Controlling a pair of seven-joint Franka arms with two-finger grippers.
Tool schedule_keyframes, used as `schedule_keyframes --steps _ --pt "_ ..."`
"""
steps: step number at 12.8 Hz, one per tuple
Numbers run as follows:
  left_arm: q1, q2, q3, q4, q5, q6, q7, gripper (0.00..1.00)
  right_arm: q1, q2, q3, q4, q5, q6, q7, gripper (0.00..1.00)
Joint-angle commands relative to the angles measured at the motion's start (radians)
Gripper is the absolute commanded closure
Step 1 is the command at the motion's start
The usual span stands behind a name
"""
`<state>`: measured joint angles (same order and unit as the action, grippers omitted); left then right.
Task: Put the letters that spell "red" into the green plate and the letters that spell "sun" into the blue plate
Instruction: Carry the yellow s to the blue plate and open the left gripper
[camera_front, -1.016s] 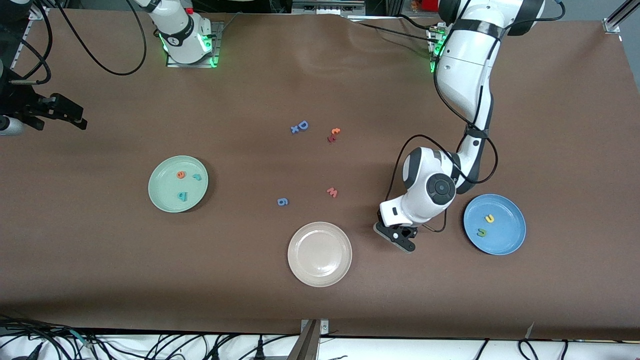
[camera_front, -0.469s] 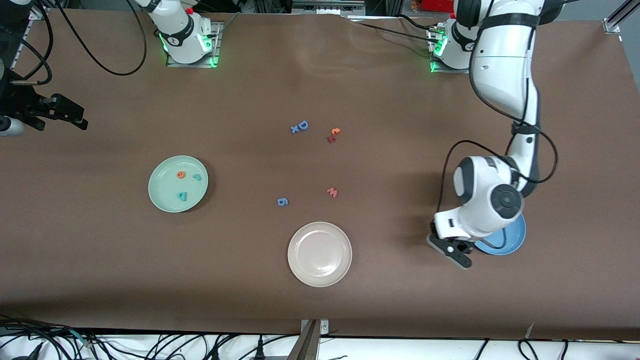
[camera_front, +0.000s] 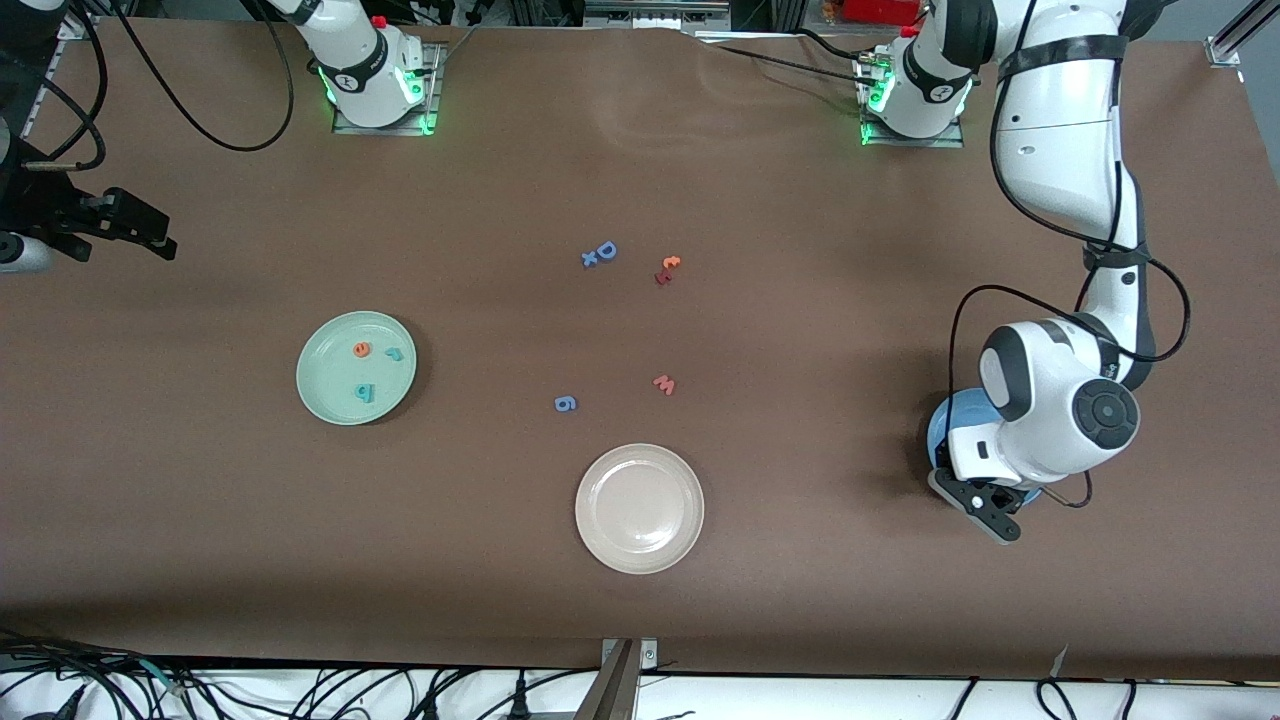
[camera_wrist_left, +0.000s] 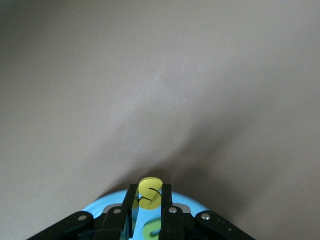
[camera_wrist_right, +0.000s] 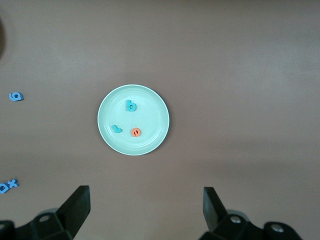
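The left gripper (camera_front: 985, 505) hangs over the round sky-blue plate (camera_front: 938, 425) at the lower right of the front view, its fingers (camera_wrist_left: 131, 200) clenched on the small yellow foam "s" (camera_wrist_left: 149, 192). A second ago it was over bare brown tabletop (camera_front: 800, 200) between that plate and the round beige-white plate (camera_front: 639, 508); since then it has swung toward the left arm's end of the tabletop, and the arm now covers most of the blue plate.

The round pale mint-green plate (camera_front: 316, 400), at centre left, is unchanged, with the orange foam "e" (camera_front: 361, 349), the teal "r" (camera_front: 395, 353) and the teal "d" (camera_front: 364, 392) in it.

The right gripper (camera_wrist_right: 145, 210) waits high over the tabletop with fingers (camera_wrist_right: 77, 205) released.
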<state>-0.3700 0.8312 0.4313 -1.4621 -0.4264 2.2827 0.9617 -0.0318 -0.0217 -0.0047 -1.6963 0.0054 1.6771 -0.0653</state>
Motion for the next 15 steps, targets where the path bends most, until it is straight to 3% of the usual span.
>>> schedule_keyframes --steps 1,2,3,4,8,11,13,15 --pt "0.025 -0.023 0.017 -0.038 -0.051 -0.014 0.133 0.95 -0.002 0.011 0.003 0.026 -0.004 -0.014 -0.01 0.0" --pt "0.031 -0.023 0.017 -0.038 -0.049 -0.014 0.144 0.77 -0.002 0.011 0.003 0.026 -0.002 -0.014 -0.01 0.0" --pt "0.031 -0.023 0.017 -0.038 -0.049 -0.014 0.144 0.1 -0.002 0.011 0.005 0.026 -0.002 -0.014 -0.01 0.0" --pt "0.031 -0.023 0.015 -0.038 -0.051 -0.014 0.144 0.0 -0.002 0.011 0.005 0.026 -0.002 -0.014 -0.01 0.0" --pt "0.031 -0.098 0.017 -0.038 -0.051 -0.116 0.108 0.0 0.0 0.011 0.005 0.026 -0.004 -0.017 -0.01 0.0" --pt "0.029 -0.243 0.017 -0.061 -0.028 -0.28 -0.062 0.0 0.006 0.011 0.005 0.027 -0.007 -0.011 -0.011 0.0" --pt "0.019 -0.354 0.011 -0.064 0.081 -0.374 -0.224 0.0 0.006 0.011 0.005 0.027 -0.005 -0.01 -0.01 0.0" --pt "0.029 -0.472 -0.058 -0.069 0.217 -0.481 -0.438 0.0 0.004 0.011 0.005 0.027 -0.004 -0.01 -0.01 0.0"
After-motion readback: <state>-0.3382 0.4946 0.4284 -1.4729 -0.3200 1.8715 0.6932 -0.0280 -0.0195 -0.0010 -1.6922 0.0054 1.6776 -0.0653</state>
